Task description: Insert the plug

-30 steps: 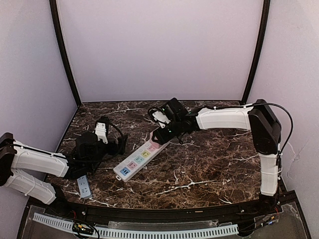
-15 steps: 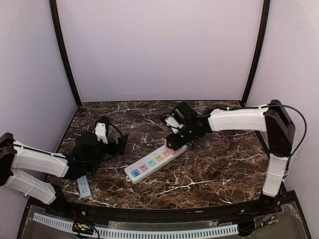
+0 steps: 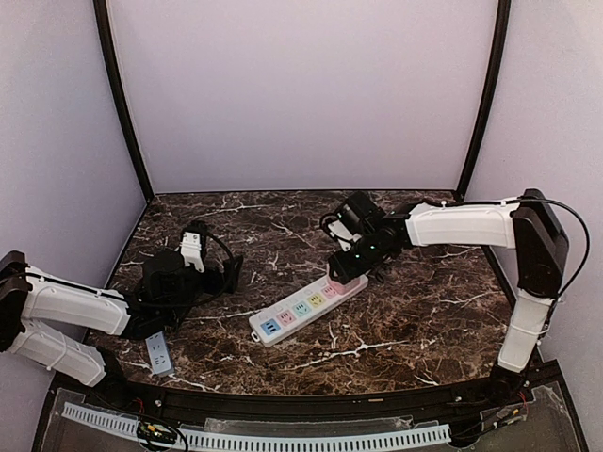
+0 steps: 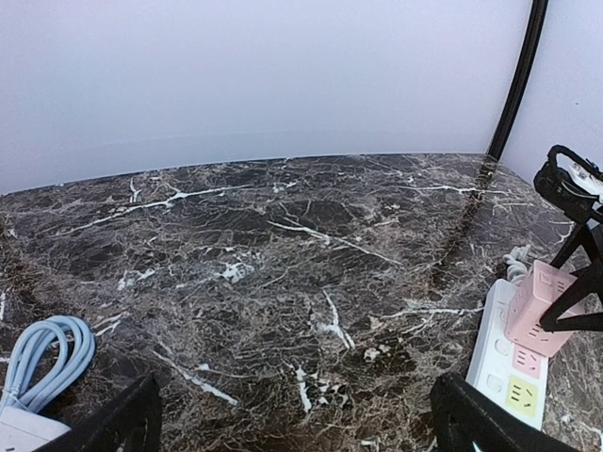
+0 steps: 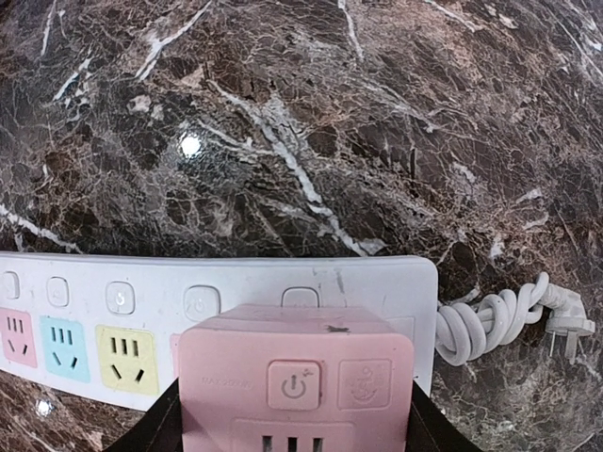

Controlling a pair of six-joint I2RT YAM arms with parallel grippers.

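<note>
Right gripper (image 3: pixel 347 268) clamps the pink plug (image 5: pixel 295 377) at the power strip's (image 3: pixel 301 306) far right end. Left gripper (image 3: pixel 231 273) hangs wide open, well left. Nothing braces the strip, so a crooked push could skid it and jam the prongs.

Left gripper (image 4: pixel 297 419) jaws spread wide over the marble tabletop (image 4: pixel 283 235). A coiled blue cable (image 4: pixel 47 348) lies lower left. At right, the right gripper (image 4: pixel 563 306) clasps a pink plug (image 4: pixel 535 303) on a white strip (image 4: pixel 499 372).

Soft, even light, apparently from overhead, leaves only faint shadows. Small glare spots dot the marble tabletop (image 5: pixel 190 144) in the right wrist view, whose edges bend.
</note>
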